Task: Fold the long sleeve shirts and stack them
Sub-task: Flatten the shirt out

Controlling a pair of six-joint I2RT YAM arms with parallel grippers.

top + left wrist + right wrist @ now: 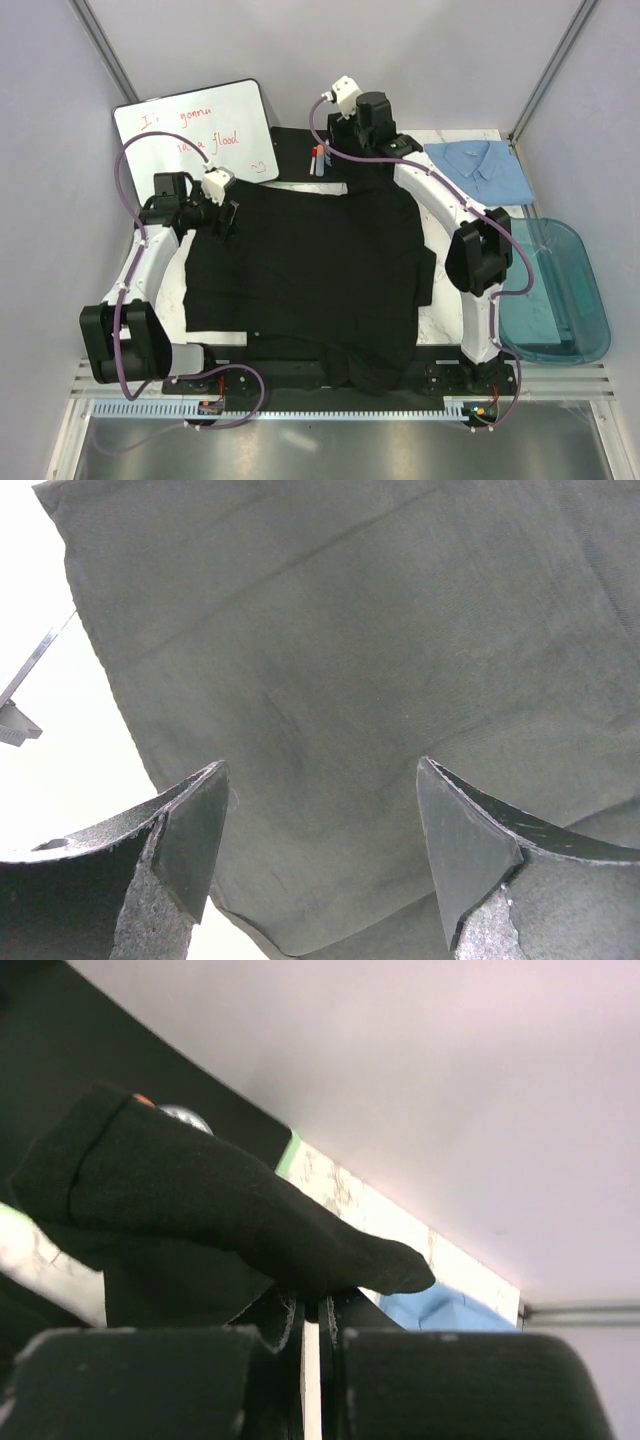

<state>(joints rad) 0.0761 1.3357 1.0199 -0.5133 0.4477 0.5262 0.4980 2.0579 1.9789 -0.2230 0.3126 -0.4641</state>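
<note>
The large black long sleeve shirt (320, 260) lies spread over the middle of the table, its hem hanging over the near edge. The light blue shirt (480, 168) lies folded at the back right. My left gripper (228, 215) hovers open over the black shirt's back left corner. In the left wrist view its fingers (190, 830) straddle dark fabric (330, 630) with nothing between them. My right gripper (350, 140) is at the back edge, shut on a raised fold of the black shirt (200, 1200). The fold bulges over the closed jaws (318, 1310), and the blue shirt (440, 1310) shows behind it.
A whiteboard (195, 130) with red writing leans at the back left. Markers (318, 160) lie on a black green-edged mat (295, 140) at the back. A teal plastic bin (555, 290) sits at the right edge. Walls close in on three sides.
</note>
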